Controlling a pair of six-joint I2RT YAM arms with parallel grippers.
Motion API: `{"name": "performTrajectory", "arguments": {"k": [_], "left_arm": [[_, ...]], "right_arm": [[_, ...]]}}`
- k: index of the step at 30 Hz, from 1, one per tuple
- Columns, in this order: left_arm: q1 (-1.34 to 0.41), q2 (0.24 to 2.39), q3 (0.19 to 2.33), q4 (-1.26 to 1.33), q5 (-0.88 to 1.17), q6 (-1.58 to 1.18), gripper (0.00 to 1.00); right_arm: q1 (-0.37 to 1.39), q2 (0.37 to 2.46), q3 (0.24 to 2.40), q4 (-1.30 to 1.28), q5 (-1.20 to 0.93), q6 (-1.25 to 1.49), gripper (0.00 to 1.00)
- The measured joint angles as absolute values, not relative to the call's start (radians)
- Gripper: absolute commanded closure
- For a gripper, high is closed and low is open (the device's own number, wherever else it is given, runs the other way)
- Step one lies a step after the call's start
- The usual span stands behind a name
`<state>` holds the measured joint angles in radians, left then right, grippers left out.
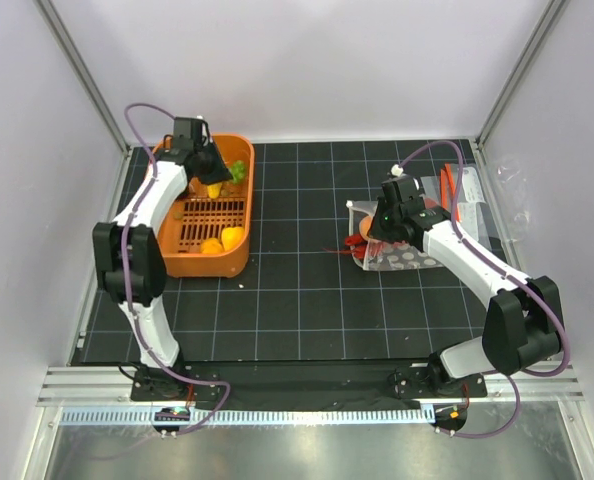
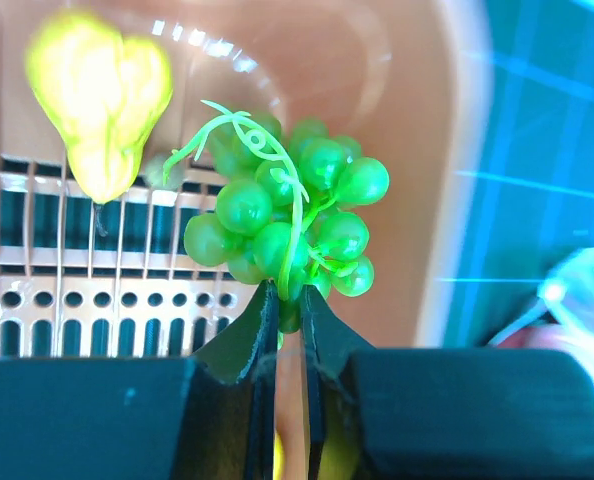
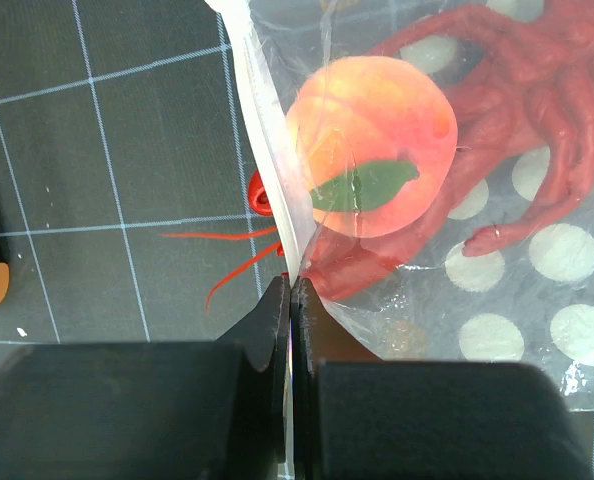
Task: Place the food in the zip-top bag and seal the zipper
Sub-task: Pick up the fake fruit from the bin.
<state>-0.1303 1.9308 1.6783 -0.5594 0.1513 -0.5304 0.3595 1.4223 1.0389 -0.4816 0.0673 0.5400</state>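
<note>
The clear white-dotted plastic bag [image 1: 407,262], centre-right, already holds the red toy lobster [image 3: 537,110] and round peach-orange fruit [image 3: 372,150]; the right gripper [image 3: 289,290] pinches its mouth edge. Upper left, the left gripper [image 2: 287,295] pinches the green grape bunch [image 2: 297,215] over the orange basket [image 1: 192,268]; bagging it and sealing remain

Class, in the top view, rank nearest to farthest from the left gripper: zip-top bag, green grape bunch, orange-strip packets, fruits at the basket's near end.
1. The green grape bunch, held by the left gripper, far end of the basket.
2. The fruits, at its near end.
3. The zip-top bag, right of centre.
4. The orange-strip packets, far right.
</note>
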Motion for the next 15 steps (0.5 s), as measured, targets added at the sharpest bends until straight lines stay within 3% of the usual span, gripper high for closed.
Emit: {"name": "performTrajectory", "arguments": {"k": [15], "left_arm": [[-0.131,1.641,1.653,-0.558,0.188,-0.579,1.00]], "right_arm": [[0.360,1.418,1.039,-0.464,0.064,0.540,0.99]]}}
